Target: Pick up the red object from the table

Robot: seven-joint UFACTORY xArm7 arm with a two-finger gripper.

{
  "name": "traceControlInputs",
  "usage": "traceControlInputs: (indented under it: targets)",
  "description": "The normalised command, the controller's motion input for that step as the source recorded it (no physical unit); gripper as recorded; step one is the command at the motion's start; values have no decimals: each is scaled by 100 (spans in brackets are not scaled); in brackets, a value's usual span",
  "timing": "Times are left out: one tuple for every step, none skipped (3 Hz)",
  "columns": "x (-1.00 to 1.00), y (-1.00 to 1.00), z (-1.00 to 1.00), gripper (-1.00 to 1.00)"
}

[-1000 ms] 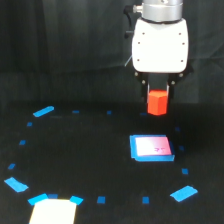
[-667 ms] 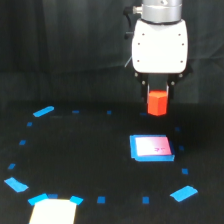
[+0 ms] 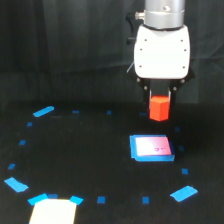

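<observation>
The red object (image 3: pixel 159 108) is a small red-orange block hanging in the air above the table (image 3: pixel 90 160), clear of the black surface. My gripper (image 3: pixel 160 102) is shut on it from above, its dark fingers (image 3: pixel 149 97) flanking the block's top under the white arm housing. The block hangs behind and above the blue-edged white square pad (image 3: pixel 151 148). All of this is in the exterior view, right of centre.
Small blue tape marks (image 3: pixel 43 111) form a ring on the black surface. Larger blue pieces lie at the near left (image 3: pixel 16 184) and near right (image 3: pixel 183 193). A pale rectangle (image 3: pixel 52 211) sits at the bottom left edge. A dark curtain hangs behind.
</observation>
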Motion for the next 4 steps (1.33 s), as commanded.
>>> traceControlInputs:
  targets:
    - [23,3,13,-93]
    - [-2,-28,47,-100]
    - [-11,23,37,-100]
    - [-50,-16,45,-100]
